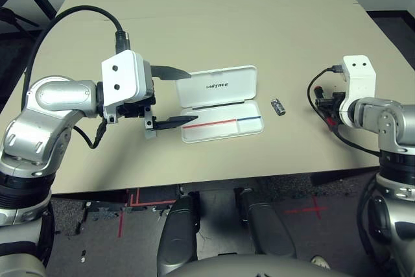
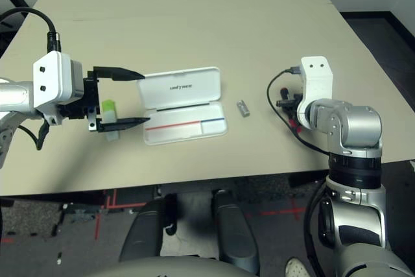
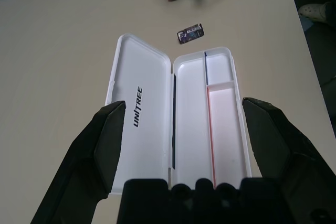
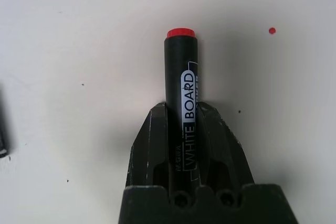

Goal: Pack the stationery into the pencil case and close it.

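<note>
**Marker clenched to the right of the open pencil case**

I have the pencil case point(image 1: 222, 104) lying open on the counter point(image 1: 194, 30), its lid point(image 1: 217, 85) folded back on the side away from me and its tray point(image 1: 224, 122) on my side. The dark UNITREE print shows on the lid, and a red-and-blue stripe runs along inside the tray.

My left pincer point(image 1: 193, 96) is released, its two black fingers spread wide, with the tips at the left end of the pencil case. My right pincer point(image 4: 182, 106), well off to the right of the pencil case, is clenched on the marker point(image 4: 181, 72): one finger presses on each side of the black barrel, and the red end sticks out past the tips. White lettering on the barrel reads WHITE BOARD.

The flat stick point(image 2: 109, 106) lies just left of the pencil case, green end away from me, partly hidden by my left pincer. The small grey-and-silver piece point(image 1: 278, 107) sits near the right end of the pencil case, between it and my right pincer. A person's shoe point(image 2: 297, 268) is on the floor, nearer me than the pencil case and to its right.
</note>
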Motion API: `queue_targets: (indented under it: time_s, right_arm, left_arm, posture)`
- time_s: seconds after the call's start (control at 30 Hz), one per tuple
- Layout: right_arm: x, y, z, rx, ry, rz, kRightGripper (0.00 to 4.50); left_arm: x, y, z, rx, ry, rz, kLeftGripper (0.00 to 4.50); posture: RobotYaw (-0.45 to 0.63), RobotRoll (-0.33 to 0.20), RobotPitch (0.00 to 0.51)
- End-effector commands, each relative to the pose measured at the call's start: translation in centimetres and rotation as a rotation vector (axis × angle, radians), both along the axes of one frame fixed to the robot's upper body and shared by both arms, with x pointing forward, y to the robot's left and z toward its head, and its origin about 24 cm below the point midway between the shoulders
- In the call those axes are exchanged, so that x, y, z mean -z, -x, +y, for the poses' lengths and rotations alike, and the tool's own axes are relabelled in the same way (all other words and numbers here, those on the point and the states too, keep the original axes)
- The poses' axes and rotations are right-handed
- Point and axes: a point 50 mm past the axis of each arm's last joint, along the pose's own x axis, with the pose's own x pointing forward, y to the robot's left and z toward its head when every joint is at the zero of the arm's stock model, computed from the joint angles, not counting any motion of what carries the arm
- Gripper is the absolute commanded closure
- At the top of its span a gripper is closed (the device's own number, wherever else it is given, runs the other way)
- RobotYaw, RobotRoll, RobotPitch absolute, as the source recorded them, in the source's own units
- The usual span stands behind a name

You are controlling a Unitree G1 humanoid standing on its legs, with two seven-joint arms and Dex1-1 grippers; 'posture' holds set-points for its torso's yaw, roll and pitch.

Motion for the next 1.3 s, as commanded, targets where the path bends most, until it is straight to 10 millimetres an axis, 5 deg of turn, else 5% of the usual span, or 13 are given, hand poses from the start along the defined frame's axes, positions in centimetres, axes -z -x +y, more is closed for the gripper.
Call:
queue_targets:
  time_s: [0.03,0.17,0.4,0.7,1.07,1.3]
  right_arm:
    - [-2.0,-0.2,0.3,-0.176,0.028,-0.039,4.0]
    - [-4.7,-0.1,0.8,-0.498,0.119,-0.096,4.0]
    - [-6.4,-0.3,1.8,-0.919,0.208,-0.091,4.0]
    - [-7.3,-0.9,6.5,-1.443,0.248,-0.071,4.0]
    - [-6.3,-2.1,11.7,-1.715,0.244,-0.072,4.0]
    - [-4.8,-3.3,14.2,-1.733,0.285,-0.116,4.0]
  left_arm:
    - [-0.3,0.3,-0.4,0.029,-0.023,-0.018,0.0]
    - [-0.4,0.3,-0.2,0.028,-0.033,-0.017,0.0]
    - [-0.3,0.3,-0.1,0.024,-0.052,-0.007,0.0]
    - [-0.4,0.2,0.1,0.016,-0.069,-0.006,0.0]
    - [-0.6,0.4,0.2,0.009,-0.083,-0.013,0.0]
    - [-0.5,0.5,0.2,-0.003,-0.086,-0.014,0.0]
  posture:
    - [-0.01,0.0,0.197]
    - [-0.01,0.0,0.194]
    - [-0.02,0.0,0.186]
    - [-0.01,0.0,0.179]
    - [0.01,0.0,0.177]
    - [0.03,0.0,0.175]
